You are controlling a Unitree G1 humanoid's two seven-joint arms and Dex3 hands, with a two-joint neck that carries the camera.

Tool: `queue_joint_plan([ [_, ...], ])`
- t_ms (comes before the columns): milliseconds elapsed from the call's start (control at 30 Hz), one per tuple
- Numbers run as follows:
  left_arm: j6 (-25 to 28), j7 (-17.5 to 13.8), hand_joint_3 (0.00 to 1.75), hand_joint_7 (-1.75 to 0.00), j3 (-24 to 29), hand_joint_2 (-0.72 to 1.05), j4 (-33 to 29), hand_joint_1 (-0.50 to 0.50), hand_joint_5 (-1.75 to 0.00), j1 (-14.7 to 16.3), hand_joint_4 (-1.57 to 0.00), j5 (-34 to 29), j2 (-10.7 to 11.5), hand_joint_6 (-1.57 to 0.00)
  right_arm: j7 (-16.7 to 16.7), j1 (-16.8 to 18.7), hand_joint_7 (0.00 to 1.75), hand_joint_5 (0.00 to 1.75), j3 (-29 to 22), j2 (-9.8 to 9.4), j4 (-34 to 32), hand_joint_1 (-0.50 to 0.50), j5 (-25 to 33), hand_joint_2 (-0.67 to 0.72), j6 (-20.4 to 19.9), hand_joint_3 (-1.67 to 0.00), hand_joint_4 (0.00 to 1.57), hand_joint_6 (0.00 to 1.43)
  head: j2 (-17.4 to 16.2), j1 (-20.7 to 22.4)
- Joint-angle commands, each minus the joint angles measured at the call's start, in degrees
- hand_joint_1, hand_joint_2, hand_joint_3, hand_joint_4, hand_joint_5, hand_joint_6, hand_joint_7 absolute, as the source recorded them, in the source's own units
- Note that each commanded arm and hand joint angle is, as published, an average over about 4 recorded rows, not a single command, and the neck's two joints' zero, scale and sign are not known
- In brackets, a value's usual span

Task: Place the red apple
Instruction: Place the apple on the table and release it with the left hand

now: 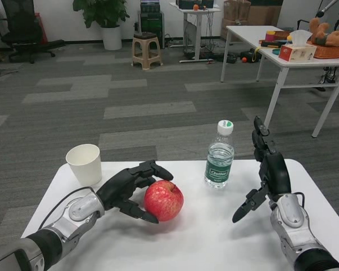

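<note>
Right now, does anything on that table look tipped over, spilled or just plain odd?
Nothing stands out. The white paper cup and the water bottle both stand upright on the white table, with no spill showing. The left hand grips the red apple; the right hand is open beside the bottle.

White worktop (226, 237) with rounded far corners, set on a grey carpeted floor (130, 107) of lighter and darker strips.

On it, three things. A white paper cup (85, 164) stands upright near the far left corner, open mouth up. A red apple (164, 200) sits on the surface left of centre, nearer than the cup. A clear plastic water bottle (220, 158) with a white cap and green label stands upright just right of centre, near the far edge. Cup, apple and bottle stand apart from one another.

The left hand (133, 189) rests against the apple's left side, fingers curled over its top and low front.
</note>
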Motion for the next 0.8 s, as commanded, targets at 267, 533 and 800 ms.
queue_joint_plan([
  [267, 1.1, -0.4, 0.0, -0.84, -0.2, 1.05, 5.5, -0.23, -1.75, 1.7, -0.22, 1.5, 0.6, -0.88, -0.2, 0.1, 0.0, 0.0, 0.1, -0.2, 0.1, -0.27, 0.3, 0.72, 0.1, 0.0, 0.0, 0.0, -0.4, 0.2],
  [533, 0.6, -0.4, 0.0, -0.63, -1.3, 0.94, 8.3, -0.21, -1.1, 1.7, -0.03, 1.3, 0.4, -0.46, -0.2, 0.1, 0.0, 0.0, 0.2, -0.2, 0.6, -0.25, 0.3, 0.72, 0.1, 0.0, 0.0, 0.0, -1.3, 0.3],
  [800, -0.8, -0.4, 0.0, -0.42, -1.6, 0.6, 8.8, -0.21, -0.82, 1.7, 0.0, 1.3, 0.0, -0.22, -0.2, -0.2, 0.0, 0.0, 0.7, -0.26, 1.5, -0.25, 0.4, 0.69, 0.1, 0.0, 0.0, 0.0, -2.3, 0.6],
])
